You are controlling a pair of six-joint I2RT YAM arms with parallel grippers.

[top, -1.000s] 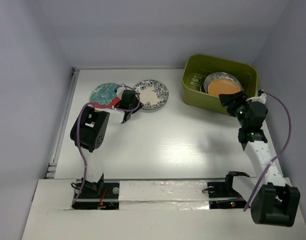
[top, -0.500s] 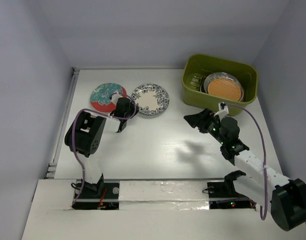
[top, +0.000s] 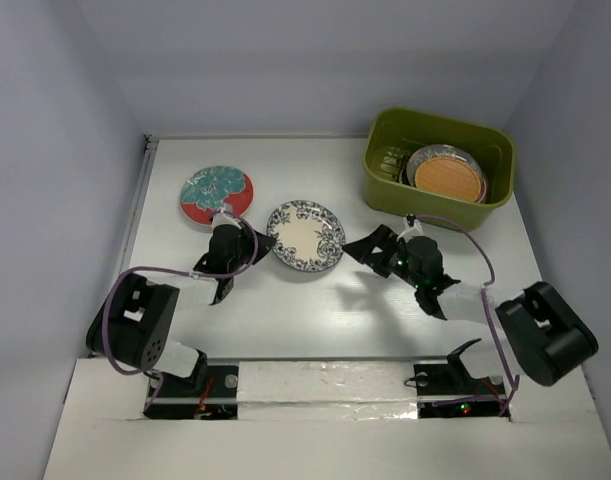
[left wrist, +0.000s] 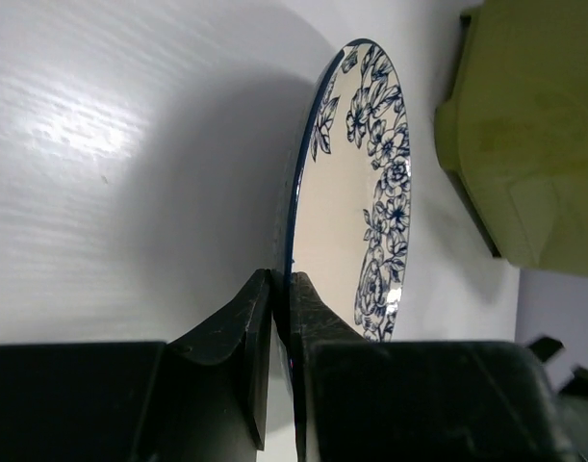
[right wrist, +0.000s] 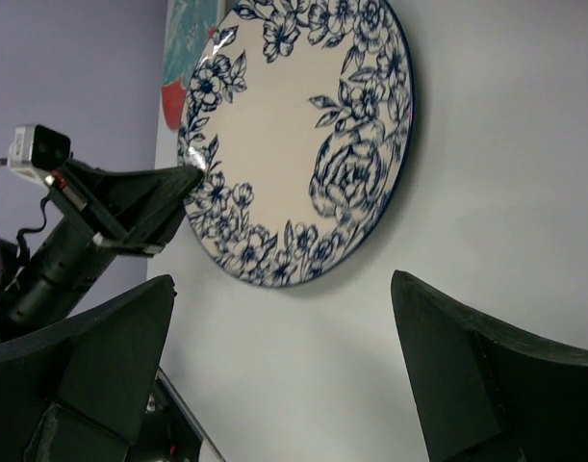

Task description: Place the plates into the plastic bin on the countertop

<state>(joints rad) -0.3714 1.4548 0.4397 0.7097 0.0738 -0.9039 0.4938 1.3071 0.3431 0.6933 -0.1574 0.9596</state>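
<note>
Left gripper [top: 253, 244] pinching the blue plate [top: 305, 236] by its left rim, right gripper [top: 370, 247] spread wide at its right: hold steady until both grasp squarely.

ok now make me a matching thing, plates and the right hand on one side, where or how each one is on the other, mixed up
Column one:
1. white-blue plate
2. red-teal plate
3. orange plate
4. right hand

Column two:
a. inside the green bin, on top of other plates
b. open, holding nothing
c. pinched at its rim by the left hand
d. lying flat on the countertop, far left

Pairs: 1-c, 2-d, 3-a, 4-b
</note>
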